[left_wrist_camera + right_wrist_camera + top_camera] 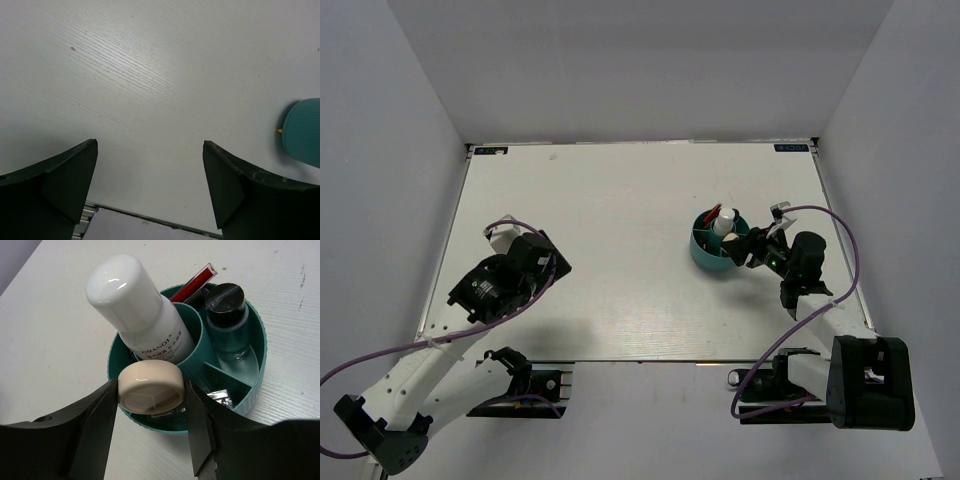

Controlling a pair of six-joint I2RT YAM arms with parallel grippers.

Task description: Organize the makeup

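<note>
My right gripper is shut on a small round pinkish compact and holds it over the near compartment of the teal divided container. In the container's middle cup stands a white bottle. A red tube leans behind it, and a clear bottle with a black cap stands in a side compartment. A square palette lies partly hidden low in the container. In the top view the container sits right of centre with my right gripper at it. My left gripper is open and empty over bare table.
The teal container's edge shows at the right of the left wrist view. The table's near edge lies just under my left fingers. White walls close in the table on three sides.
</note>
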